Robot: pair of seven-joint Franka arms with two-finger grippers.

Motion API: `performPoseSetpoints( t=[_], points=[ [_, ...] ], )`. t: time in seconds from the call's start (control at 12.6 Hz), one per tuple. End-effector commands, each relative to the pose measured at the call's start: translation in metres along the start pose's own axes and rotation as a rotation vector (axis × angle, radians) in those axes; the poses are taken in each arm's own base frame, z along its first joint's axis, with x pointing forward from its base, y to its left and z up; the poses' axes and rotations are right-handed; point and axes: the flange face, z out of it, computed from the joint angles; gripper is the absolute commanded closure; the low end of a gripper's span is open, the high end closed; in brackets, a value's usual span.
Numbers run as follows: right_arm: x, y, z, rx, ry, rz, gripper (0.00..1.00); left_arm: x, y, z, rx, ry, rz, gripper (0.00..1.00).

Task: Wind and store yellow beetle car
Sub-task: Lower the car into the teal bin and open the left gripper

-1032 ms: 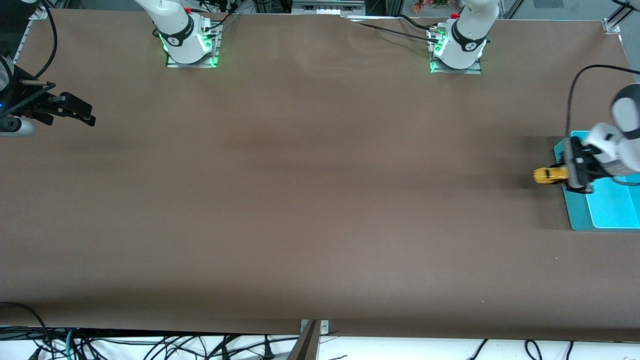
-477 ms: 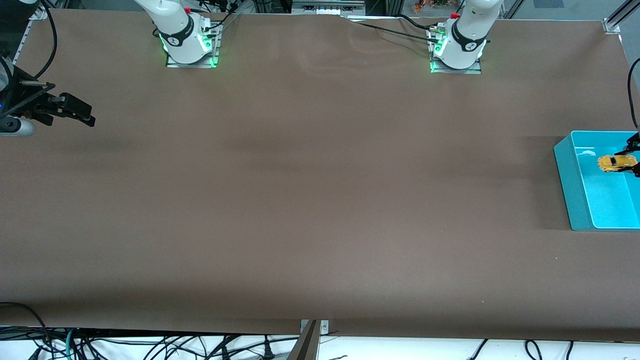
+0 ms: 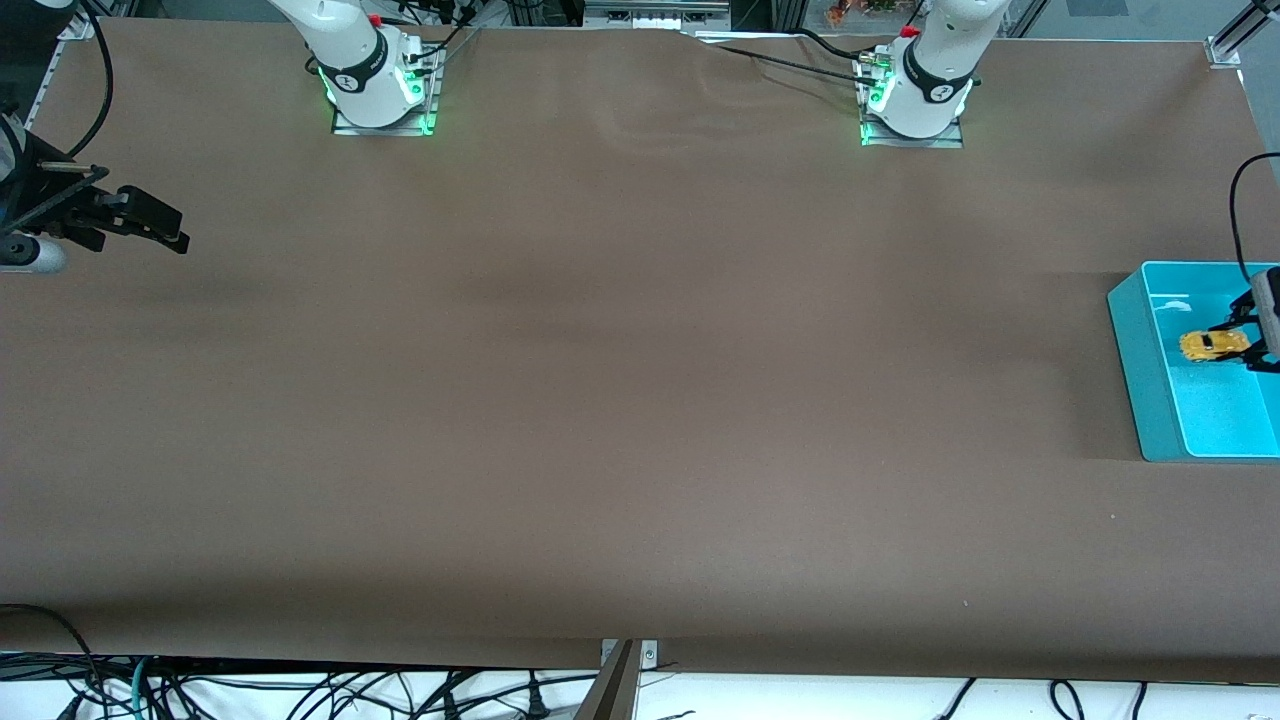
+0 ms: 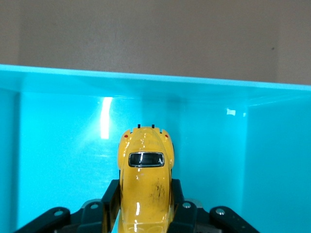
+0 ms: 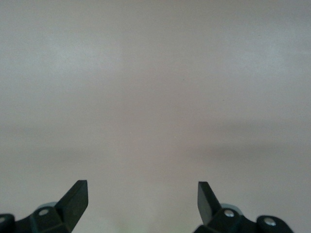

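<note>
Storing step. The left gripper [image 3: 1240, 345] holds the car [image 3: 1212, 345] inside the teal bin [image 3: 1130, 330] at the left arm's end of the table [image 3: 620, 400]. A second ago the car hung over bare table just beside the bin's wall; half a second ago it was over the bin's interior; now it sits slightly lower in the front view, still over the interior. Judged from this, the winding is over and only the release remains.

In the left wrist view the fingers [image 4: 111, 200] press on both flanks of the car [image 4: 145, 179], closed to its width. Whether the wheels touch the bin floor cannot be told.

The car is a rounded, glossy yellow shell with a small dark rear window, two tiny red lamps and a faint dark scuff on its back. Its smooth curved sides probably offer little purchase. The bin [image 4: 204, 97] is a rectangular tub of shiny teal plastic with straight walls that throw back a streak of light. The table covering is matt brown, with slight ripples near the bases.

The right gripper [image 3: 150, 225] waits over the table's edge at the right arm's end. Its black, wedge-tipped fingers [image 5: 75, 196] stand wide apart and hold nothing.
</note>
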Motion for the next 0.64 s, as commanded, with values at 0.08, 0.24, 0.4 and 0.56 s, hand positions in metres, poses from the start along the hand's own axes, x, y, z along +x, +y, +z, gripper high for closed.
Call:
performPoseSetpoints(
  t=[0.08,0.24,0.4,0.56],
  points=[
    [0.002,0.009,0.002,0.011,0.001,0.025,0.0,-0.005,-0.011,0.02,0.017,-0.013,0.034,1.0],
    [0.003,0.01,0.002,0.012,0.004,0.028,0.0,-0.013,-0.007,0.033,0.02,-0.016,0.02,1.0],
    [0.003,0.01,0.002,0.012,0.003,0.028,0.0,-0.022,-0.003,0.046,0.033,-0.029,0.01,0.99],
    [0.003,0.01,0.002,0.01,0.003,0.028,0.0,-0.025,0.0,0.062,0.028,-0.022,0.0,0.94]
  ],
)
